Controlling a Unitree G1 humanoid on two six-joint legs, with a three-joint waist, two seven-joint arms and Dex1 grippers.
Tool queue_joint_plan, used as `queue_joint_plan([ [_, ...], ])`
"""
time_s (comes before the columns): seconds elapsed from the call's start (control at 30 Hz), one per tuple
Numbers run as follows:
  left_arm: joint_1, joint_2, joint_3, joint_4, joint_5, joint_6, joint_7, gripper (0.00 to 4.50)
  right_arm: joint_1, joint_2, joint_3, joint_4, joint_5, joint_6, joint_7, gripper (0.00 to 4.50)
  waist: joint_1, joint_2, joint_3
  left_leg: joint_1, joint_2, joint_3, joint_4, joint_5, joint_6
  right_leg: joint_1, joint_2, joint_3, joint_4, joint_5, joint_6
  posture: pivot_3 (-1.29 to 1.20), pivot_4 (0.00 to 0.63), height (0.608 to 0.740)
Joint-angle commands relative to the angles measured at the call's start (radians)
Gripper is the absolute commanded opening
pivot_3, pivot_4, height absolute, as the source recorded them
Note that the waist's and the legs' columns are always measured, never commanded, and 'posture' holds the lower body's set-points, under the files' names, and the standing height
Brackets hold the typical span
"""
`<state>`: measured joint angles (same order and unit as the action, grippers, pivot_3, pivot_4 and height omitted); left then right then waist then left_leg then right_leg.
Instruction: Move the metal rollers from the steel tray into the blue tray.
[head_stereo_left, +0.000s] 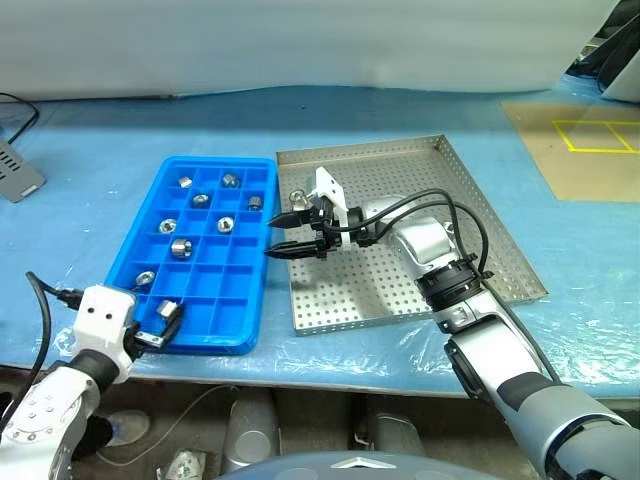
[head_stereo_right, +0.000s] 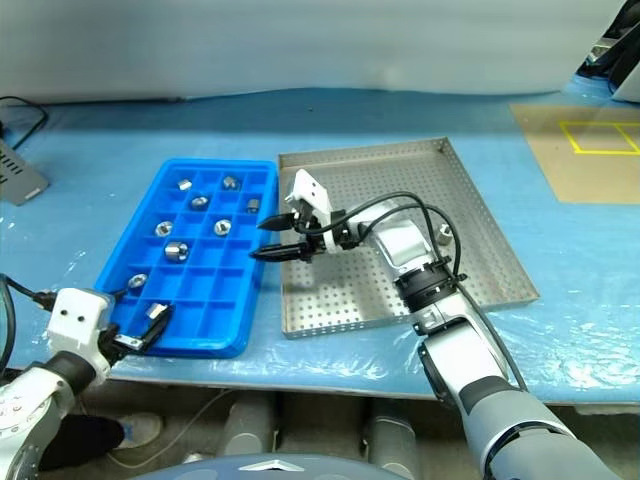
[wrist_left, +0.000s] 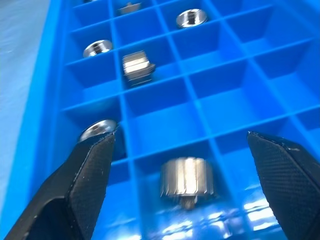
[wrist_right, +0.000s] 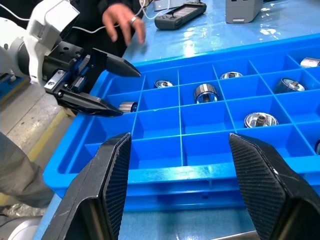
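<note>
At the near-left corner of the blue tray (head_stereo_left: 212, 262), the left gripper (head_stereo_left: 160, 325) stands wide open over a freed metal roller (wrist_left: 187, 178) and should lift straight off, while the right gripper (head_stereo_left: 293, 233), open and empty, hangs at the tray's right rim over the steel tray (head_stereo_left: 480, 215), where rollers (head_stereo_right: 444, 235) remain.

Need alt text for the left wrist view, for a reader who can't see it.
The left gripper, open, frames a metal roller lying on its side in a compartment of the blue tray. Further rollers sit singly in compartments beyond it.
</note>
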<state>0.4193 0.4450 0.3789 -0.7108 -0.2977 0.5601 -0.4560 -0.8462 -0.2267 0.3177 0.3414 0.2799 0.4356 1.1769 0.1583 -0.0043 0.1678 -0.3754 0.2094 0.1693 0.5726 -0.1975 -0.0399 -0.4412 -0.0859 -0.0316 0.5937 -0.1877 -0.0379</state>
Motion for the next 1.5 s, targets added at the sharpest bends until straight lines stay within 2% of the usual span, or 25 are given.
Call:
queue_joint_plan([
  [0.03,-0.110,0.013,-0.043,-0.093,-0.065,0.042,0.012,4.46,-0.002,-0.006,-0.047,-0.020,0.014,-0.012,-0.013,3.26,0.005,0.000,0.000,0.000,0.000,0.000,0.000,0.000,0.000,0.000,0.000,0.000,0.001,0.000,0.000,0.35,0.150,0.740],
  [0.17,-0.308,0.013,-0.115,-0.040,-0.103,0.097,0.026,4.46,0.014,-0.033,-0.082,-0.048,0.012,0.008,-0.052,3.26,0.004,0.000,0.000,0.002,-0.001,0.000,0.004,0.001,-0.001,-0.001,-0.001,0.003,0.009,0.000,0.000,0.33,0.150,0.740],
  [0.23,-0.375,0.014,-0.158,0.016,-0.098,0.100,0.017,4.46,0.036,-0.059,-0.104,-0.079,0.013,0.025,-0.077,3.26,-0.007,0.000,0.000,0.005,-0.002,0.001,0.004,0.001,-0.002,0.000,-0.001,0.005,0.012,0.000,0.000,0.23,0.150,0.740],
  [0.43,-0.494,0.044,-0.269,0.180,-0.068,0.045,-0.055,4.46,0.143,-0.137,-0.175,-0.245,0.028,0.112,-0.175,3.26,-0.028,0.000,0.000,0.006,-0.001,0.002,0.004,0.004,-0.006,-0.001,0.002,0.006,0.013,0.000,0.000,0.18,0.150,0.740],
  [0.47,-0.525,0.043,-0.287,0.213,-0.064,0.035,-0.065,4.46,0.164,-0.150,-0.189,-0.272,0.031,0.127,-0.191,3.26,-0.030,0.000,0.000,0.006,-0.001,0.001,0.004,0.004,-0.006,-0.001,0.003,0.006,0.013,0.000,0.000,0.04,0.150,0.740],
  [0.77,-0.714,0.008,-0.407,0.457,-0.016,-0.076,-0.145,4.46,0.314,-0.199,-0.276,-0.478,0.068,0.240,-0.333,3.26,-0.091,0.000,0.000,0.007,0.001,0.002,0.004,0.005,-0.008,-0.001,0.006,0.008,0.013,0.000,0.000,-0.11,0.150,0.740],
  [1.07,-0.834,-0.048,-0.461,0.620,0.034,-0.161,-0.165,4.46,0.371,-0.242,-0.324,-0.542,0.087,0.268,-0.398,3.26,-0.130,0.000,0.000,0.007,0.003,0.002,0.004,0.006,-0.008,-0.001,0.008,0.009,0.013,0.000,-0.001,-0.19,0.150,0.740],
  [1.5,-0.864,-0.054,-0.464,0.582,0.034,-0.121,-0.175,4.46,0.405,-0.266,-0.340,-0.598,0.121,0.292,-0.440,3.26,-0.145,0.000,0.000,0.008,0.004,0.003,0.004,0.005,-0.007,-0.001,0.009,0.010,0.013,0.000,-0.001,-0.21,0.150,0.740],
])
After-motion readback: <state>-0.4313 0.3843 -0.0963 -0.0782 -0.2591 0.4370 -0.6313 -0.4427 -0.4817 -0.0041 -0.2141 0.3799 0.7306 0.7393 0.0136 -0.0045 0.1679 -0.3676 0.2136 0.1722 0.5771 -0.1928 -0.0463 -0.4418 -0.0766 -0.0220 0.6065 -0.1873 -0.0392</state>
